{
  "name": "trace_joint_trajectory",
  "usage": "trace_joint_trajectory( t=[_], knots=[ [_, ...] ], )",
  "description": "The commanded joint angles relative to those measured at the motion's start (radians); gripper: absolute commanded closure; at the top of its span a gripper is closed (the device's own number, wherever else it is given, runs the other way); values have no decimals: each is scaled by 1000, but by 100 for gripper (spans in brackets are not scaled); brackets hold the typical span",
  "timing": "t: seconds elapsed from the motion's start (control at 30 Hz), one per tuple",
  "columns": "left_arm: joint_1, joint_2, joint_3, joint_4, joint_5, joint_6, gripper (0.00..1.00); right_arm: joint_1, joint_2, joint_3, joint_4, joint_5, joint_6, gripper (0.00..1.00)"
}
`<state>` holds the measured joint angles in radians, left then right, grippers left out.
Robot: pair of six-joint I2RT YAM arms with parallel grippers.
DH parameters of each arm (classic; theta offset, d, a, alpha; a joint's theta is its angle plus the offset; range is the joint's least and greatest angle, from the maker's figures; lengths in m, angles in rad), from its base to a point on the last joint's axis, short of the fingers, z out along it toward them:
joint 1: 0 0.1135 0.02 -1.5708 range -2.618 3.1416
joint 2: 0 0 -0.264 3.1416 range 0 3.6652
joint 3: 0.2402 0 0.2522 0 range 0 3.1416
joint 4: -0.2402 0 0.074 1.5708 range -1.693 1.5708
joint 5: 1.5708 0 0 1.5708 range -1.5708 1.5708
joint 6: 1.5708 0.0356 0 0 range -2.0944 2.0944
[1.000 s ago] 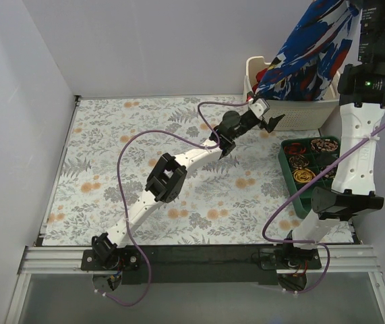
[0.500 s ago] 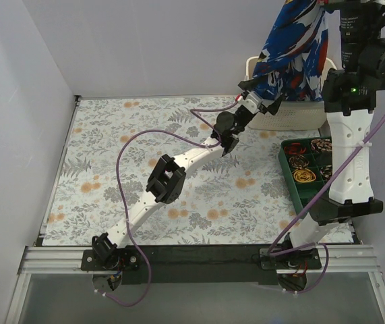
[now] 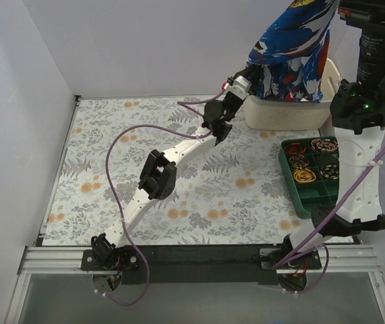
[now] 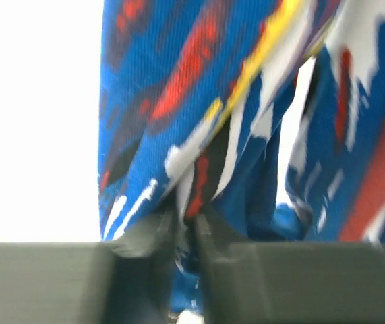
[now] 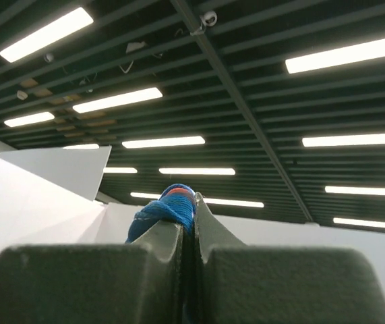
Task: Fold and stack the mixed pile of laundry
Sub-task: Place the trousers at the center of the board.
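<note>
Surface point(image 3: 98, 155), floral print, walled at the left and back. Left arm point(image 3: 155, 179), stretched from the near-left base diagonally toward the far right, purple cable looped along it. Left tool point(image 3: 246, 75), raised at the far end of that arm, beside the left wall of the basket; in the wrist view its fingers point(image 4: 246, 270) are closed on a fold of cloth, only a narrow slit between them. Blue garment point(image 3: 293, 47), white, red, black and yellow print, hanging in vertical folds from above the frame, its lower end over the basket, clear of the surface, its lower left edge in the left tool. Basket point(image 3: 283, 115), cream, perforated, at the far right of the surface. Tray point(image 3: 288, 177), green, compartments of coiled items, just nearer than the basket. Right arm point(image 3: 361, 155), upright at the right edge, reaching past the top of the overhead view. Right tool point(image 5: 187, 223), pointed at the ceiling lights, fingers pressed together, pinching a bunched blue tip of the garment.
</note>
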<state>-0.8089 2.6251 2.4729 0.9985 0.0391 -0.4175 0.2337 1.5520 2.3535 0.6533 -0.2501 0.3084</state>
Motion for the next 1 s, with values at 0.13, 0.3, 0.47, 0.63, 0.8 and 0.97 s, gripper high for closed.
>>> trace_joint_trajectory(
  t=[0.13,0.3,0.47,0.63,0.8,0.97],
  knots=[
    [5,-267,18,64,60,101,100,16,-84,0,144,34,-95,99],
    [19,-416,-52,71,64,170,100,18,-78,-28,158,48,-103,99],
    [66,-724,-404,11,3,184,100,30,-44,-36,109,69,-86,99],
    [203,-1020,-743,-216,18,70,100,88,-65,-196,11,37,-8,99],
    [402,-1346,-1076,-533,160,28,100,156,-139,-483,-113,26,-8,99],
    [531,-1539,-1261,-892,329,113,100,214,-174,-828,-262,-63,-23,99]
  ],
)
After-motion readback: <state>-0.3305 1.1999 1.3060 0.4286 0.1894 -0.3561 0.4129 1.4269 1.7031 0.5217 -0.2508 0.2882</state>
